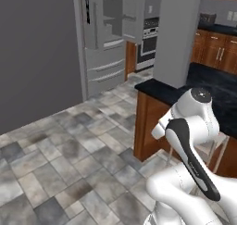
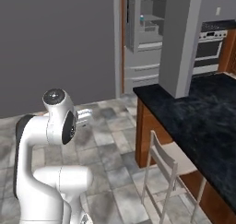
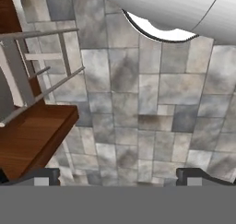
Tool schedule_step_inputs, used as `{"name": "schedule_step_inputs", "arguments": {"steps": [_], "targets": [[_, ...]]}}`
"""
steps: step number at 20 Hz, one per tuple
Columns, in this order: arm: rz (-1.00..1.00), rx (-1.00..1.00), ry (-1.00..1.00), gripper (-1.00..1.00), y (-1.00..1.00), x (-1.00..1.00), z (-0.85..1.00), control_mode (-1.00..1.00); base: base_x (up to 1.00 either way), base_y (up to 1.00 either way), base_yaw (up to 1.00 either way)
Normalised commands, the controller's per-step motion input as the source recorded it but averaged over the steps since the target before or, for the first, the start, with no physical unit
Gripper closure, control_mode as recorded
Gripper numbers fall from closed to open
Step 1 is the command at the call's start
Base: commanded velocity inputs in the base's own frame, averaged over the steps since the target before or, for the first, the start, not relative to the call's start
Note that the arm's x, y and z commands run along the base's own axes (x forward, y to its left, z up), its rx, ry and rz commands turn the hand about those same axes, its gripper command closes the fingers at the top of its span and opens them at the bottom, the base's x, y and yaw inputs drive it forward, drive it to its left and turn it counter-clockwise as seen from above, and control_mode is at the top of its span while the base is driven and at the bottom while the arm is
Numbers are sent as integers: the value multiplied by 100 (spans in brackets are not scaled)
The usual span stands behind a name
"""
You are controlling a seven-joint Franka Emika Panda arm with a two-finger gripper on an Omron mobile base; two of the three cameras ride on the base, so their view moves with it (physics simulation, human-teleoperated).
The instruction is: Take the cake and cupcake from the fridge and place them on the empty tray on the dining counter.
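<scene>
So the fridge (image 1: 104, 39) is way across the room, up against the grey wall, and its upper door is swung open so you can see the pale shelves inside. In the right base view there's a tiny teal-ish thing on one of those shelves (image 2: 142, 19), but it's too small to say whether that's the cupcake. Can't pick out the cake at all at this size.

The dining counter (image 2: 203, 121) with the black marbled tabletop on a brown wood base is right beside the robot, on its right. A grey pillar (image 2: 182, 38) stands at the far left end of that tabletop. The stretch of tabletop in view doesn't let me pick out the tray. A light metal-framed chair (image 2: 161, 172) is tucked in against the counter's wooden side.

The arm is folded up close to the base, nowhere near the fridge. The hand view looks straight down at the grey stone-tile floor (image 3: 138, 103), with the gripper (image 3: 120, 176) over bare tiles. Its two dark fingers (image 3: 41, 176) sit spread wide at the bottom corners with nothing between them, so wide apart and empty. The chair's frame and a corner of the brown wood base (image 3: 32, 140) show on the left of that view.
</scene>
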Motion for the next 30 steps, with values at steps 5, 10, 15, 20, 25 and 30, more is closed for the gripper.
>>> {"name": "schedule_step_inputs", "arguments": {"steps": [5,10,15,20,25,30], "targets": [[0,0,0,-100,0,0,0,100,46,34,7],[0,0,0,-100,0,0,0,100,48,33,5],[0,0,0,-100,0,0,0,100,53,35,2],[0,0,0,-100,0,0,0,100,51,33,-1],[0,0,0,-100,0,0,0,100,44,34,-13],[0,0,0,-100,0,0,0,100,41,36,-15]]}}
